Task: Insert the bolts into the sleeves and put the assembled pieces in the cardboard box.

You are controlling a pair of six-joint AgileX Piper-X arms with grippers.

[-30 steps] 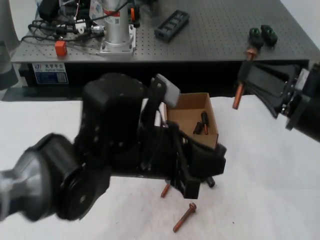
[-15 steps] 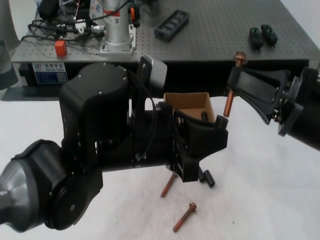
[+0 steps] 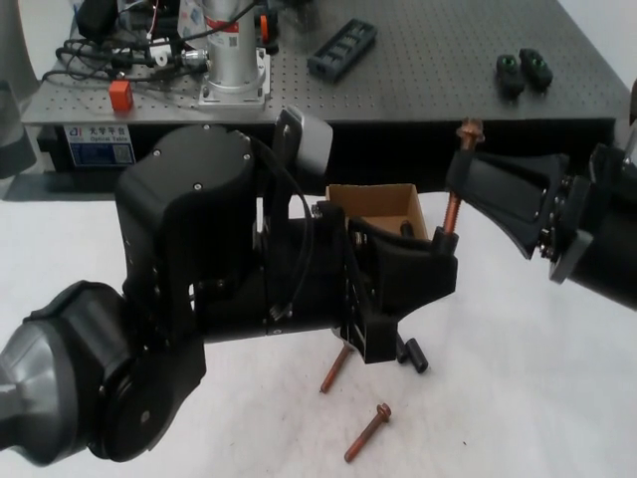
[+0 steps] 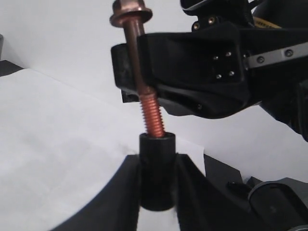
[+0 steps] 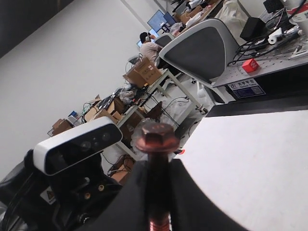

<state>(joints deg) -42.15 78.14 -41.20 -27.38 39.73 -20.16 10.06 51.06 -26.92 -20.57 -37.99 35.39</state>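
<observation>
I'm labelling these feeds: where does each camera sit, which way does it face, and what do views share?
High view: behind the robot, looking forward and down; left arm, right arm, cardboard box.
Left wrist view: on the left wrist, past the sleeve in the left gripper toward the right gripper.
Right wrist view: on the right wrist, along its fingers toward an office chair.
Shared: all show the bolt.

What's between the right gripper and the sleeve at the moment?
Just the bolt, its bare threaded end running from the right gripper to the mouth of the sleeve, nothing else; the left wrist view shows it.
</observation>
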